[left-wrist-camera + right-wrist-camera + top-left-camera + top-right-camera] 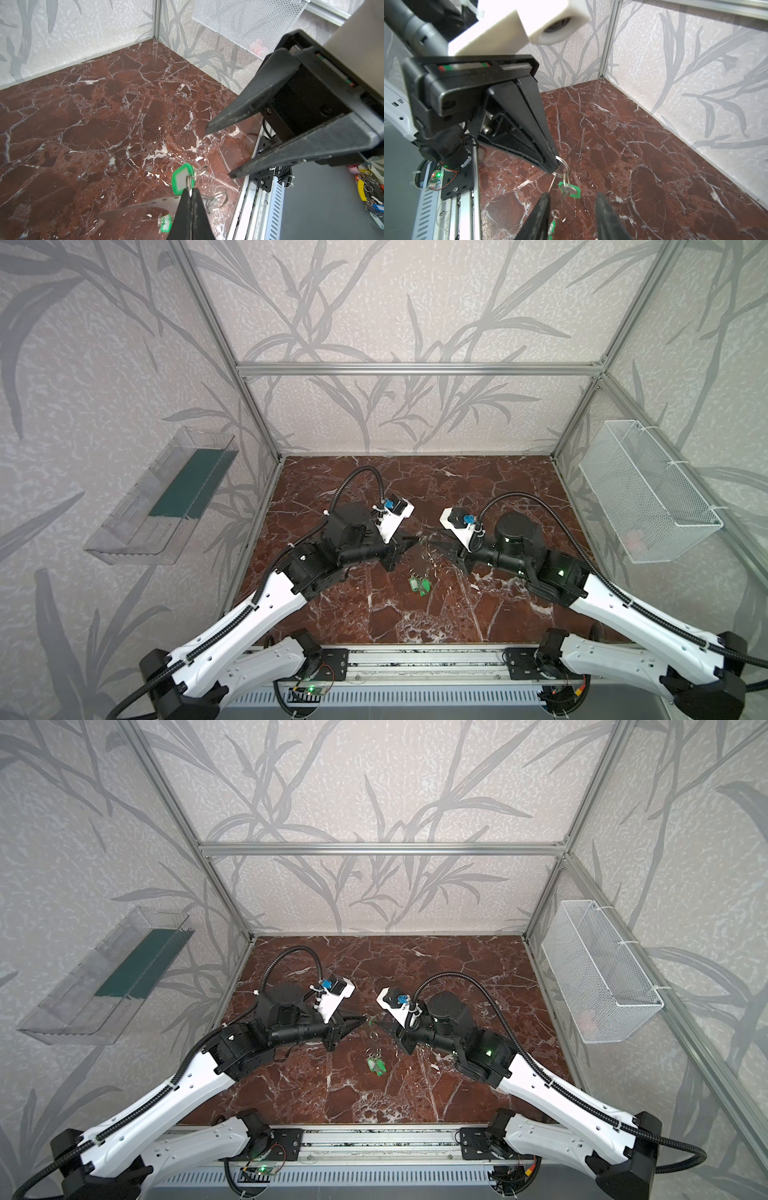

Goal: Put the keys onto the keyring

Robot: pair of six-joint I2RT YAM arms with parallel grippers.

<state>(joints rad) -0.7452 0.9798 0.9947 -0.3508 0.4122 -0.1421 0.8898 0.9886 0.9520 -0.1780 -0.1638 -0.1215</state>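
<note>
Both arms reach in from the near rail. The left arm (257, 614) and right arm (623, 614) climb from their bases and bend at the elbow. Their wrists run roughly level toward each other above the table (415, 489).

Nearer than both hands and lower is a small cluster of green-tagged keys (419, 585) (376, 1065). I cannot tell from the top views whether they rest on the table or hang.

The left hand (413, 544) (361, 1020) points straight at the right hand, its fingers pressed together with no gap. In the left wrist view it (189, 190) pinches a split ring, and the green tag stands just past the fingertips. The right wrist view shows a split ring (562, 164) caught at the tip of this hand, with the key and tag dangling under it.

The keyring (141, 207) is a grey plate with small holes along its rim. It sits just beside the left fingers and below them. It is blurred, and I cannot tell what bears it.

The right hand (436, 545) (380, 1025) (219, 152) (573, 194) faces the left, tip nearly to tip. Its jaws stand moderately apart and nothing is gripped between them. In its own wrist view the dangling key shows in the gap between the fingertips, a little beyond them.

Beyond the right arm's outer side a mesh basket (648, 497) hangs on the wall. A clear tray (158, 506) hangs on the wall opposite, past the left arm.
</note>
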